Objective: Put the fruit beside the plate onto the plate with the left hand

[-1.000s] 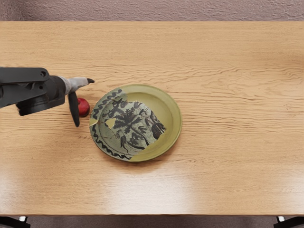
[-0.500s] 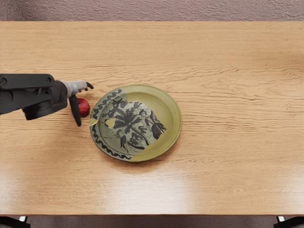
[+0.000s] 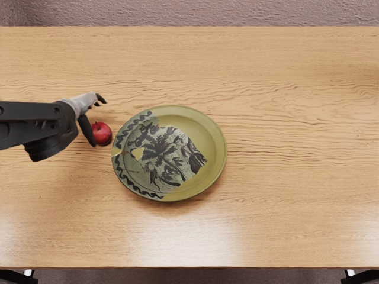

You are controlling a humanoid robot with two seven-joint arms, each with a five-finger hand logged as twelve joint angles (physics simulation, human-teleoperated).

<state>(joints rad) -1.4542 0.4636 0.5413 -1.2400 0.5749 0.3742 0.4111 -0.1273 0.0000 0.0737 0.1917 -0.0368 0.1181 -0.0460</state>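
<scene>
Head view: I've got my left hand (image 3: 83, 113) low over the light wooden table (image 3: 284, 89), arm entering from the left edge, fingers loosely spread and gripping nothing, dark thumb hanging just beside the small round red fruit (image 3: 102, 134). That fruit sits on the wood, right by the left rim of the olive-green patterned round plate (image 3: 214, 137), not on it.

Count on inspection: one wooden table (image 3: 284, 89); one plate (image 3: 215, 137), olive with a dark pattern; one small red fruit (image 3: 102, 133); one dark arm (image 3: 29, 127), entering from the left edge and ending in one left hand (image 3: 82, 113). Two dark supports (image 3: 362, 276) show at the bottom corners, one per corner.
</scene>
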